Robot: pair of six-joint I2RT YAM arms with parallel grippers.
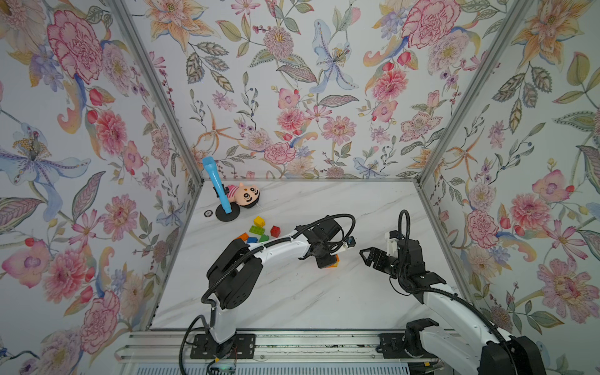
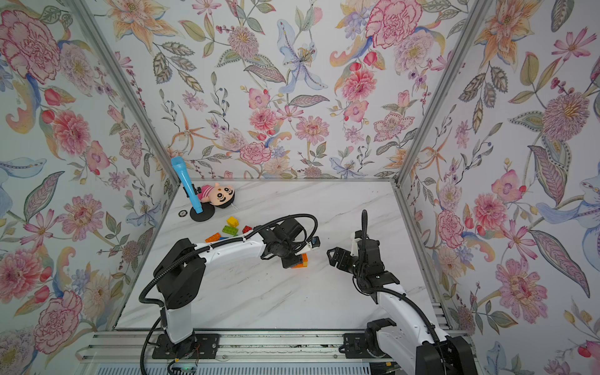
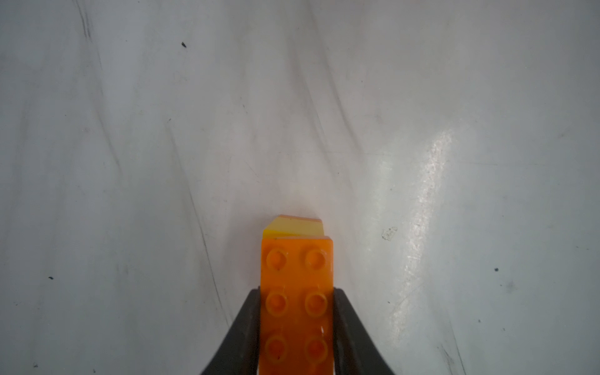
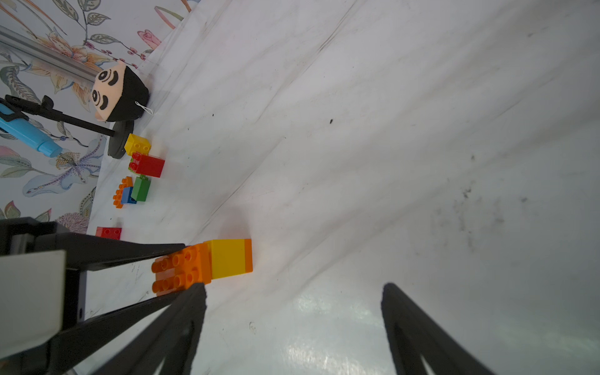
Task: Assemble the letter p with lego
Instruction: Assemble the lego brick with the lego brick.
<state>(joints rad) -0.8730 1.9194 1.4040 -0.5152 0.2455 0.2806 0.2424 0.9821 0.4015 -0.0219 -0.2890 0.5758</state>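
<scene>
Nearest the lens: right arm (image 1: 454, 302), reaching over the near right part of the white marble table (image 1: 292, 298). Left arm (image 1: 276, 250) stretches across the table's middle.

Right gripper (image 4: 292, 289): jaws wide apart, holding nothing, tips aimed at the left gripper and close to it but not touching.

Left gripper (image 3: 297, 292): jaws clamped on the two long sides of an orange brick (image 3: 297, 269), studs facing up, at mid-table. The right wrist view shows this orange brick seated on a yellow brick (image 4: 227, 259), which has a thin orange layer (image 4: 248, 256) under it. Whether the stack touches the table cannot be told.

Far left corner: blue toy microphone (image 1: 216, 181) on a black stand, plush doll (image 1: 242, 194) lying beside it.

Loose bricks sit between the stand and the left arm, well apart from the held stack: yellow (image 1: 259, 221), flat green (image 1: 256, 230), red (image 1: 275, 231), orange plate (image 1: 242, 236), blue (image 1: 251, 240), small green (image 1: 263, 238). A second red brick (image 4: 108, 232) shows in the right wrist view.
</scene>
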